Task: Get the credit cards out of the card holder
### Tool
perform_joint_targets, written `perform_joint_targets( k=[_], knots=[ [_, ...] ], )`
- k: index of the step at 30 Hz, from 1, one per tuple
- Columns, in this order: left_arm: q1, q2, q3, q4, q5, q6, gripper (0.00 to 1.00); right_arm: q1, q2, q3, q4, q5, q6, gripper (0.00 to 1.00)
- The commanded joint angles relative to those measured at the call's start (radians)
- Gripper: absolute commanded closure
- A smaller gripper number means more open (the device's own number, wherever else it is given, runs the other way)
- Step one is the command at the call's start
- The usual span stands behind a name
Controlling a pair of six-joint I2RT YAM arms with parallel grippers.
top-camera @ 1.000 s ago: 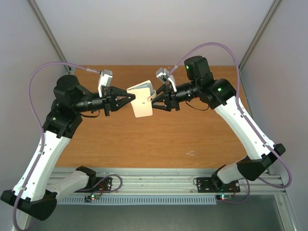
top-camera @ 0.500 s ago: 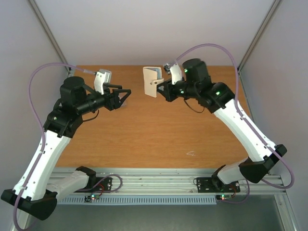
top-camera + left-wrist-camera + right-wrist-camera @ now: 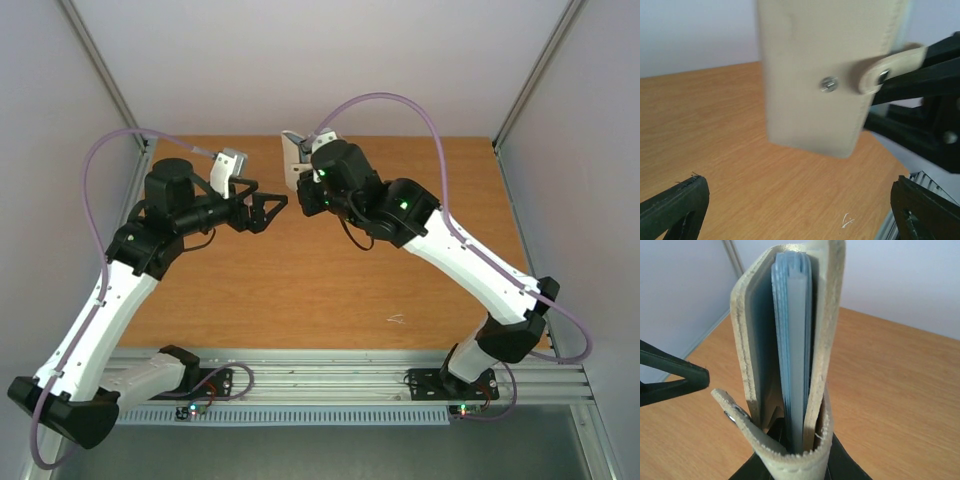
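1. Above the far half of the wooden bench [image 3: 330, 270], both arms were raised and turned toward each other, the left arm [image 3: 110, 300] from the left and the right arm [image 3: 450, 250] bent well across the middle.
2. The card holder [image 3: 293, 155] was held in the air on end by the right jaws, which were pinched on its side edge. It was clear of the bench.
3. The left jaws were spread wide and empty, set just beside the holder and facing its pale outer panel without touching it.
4. The holder was seen folded nearly shut, its two beige-rimmed panels parted only a little at the top.
5. Thin grey-blue edges [image 3: 792, 340] were seen packed inside the fold. Whether they were credit cards or pocket leaves could not be told.
6. The closing strap [image 3: 885, 75] was found undone, its tab lying beside the metal stud [image 3: 829, 84] rather than on it.
7. The task was judged to be at an early stage: the holder had been lifted and unfastened, but no card was seen outside it.
8. Spreading the panels and drawing out each card was judged to be left.
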State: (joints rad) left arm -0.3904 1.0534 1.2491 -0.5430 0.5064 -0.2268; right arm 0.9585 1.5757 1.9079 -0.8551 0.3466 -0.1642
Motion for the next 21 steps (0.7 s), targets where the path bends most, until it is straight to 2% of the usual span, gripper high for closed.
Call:
perform_joint_targets(
  k=[1,13,21],
  knots=[
    [-0.019,0.007,0.001,0.073,0.039,0.085,0.01,0.026,0.039,0.059,0.014,0.005,0.036,0.99],
    [-0.024,0.028,-0.004,0.062,-0.226,0.178,0.01,0.051,0.112,0.154,0.015,-0.116,0.042,0.99],
    [0.004,-0.018,-0.04,0.033,-0.395,0.279,0.01,0.049,0.083,0.132,0.009,-0.156,0.042,0.99]
  ],
)
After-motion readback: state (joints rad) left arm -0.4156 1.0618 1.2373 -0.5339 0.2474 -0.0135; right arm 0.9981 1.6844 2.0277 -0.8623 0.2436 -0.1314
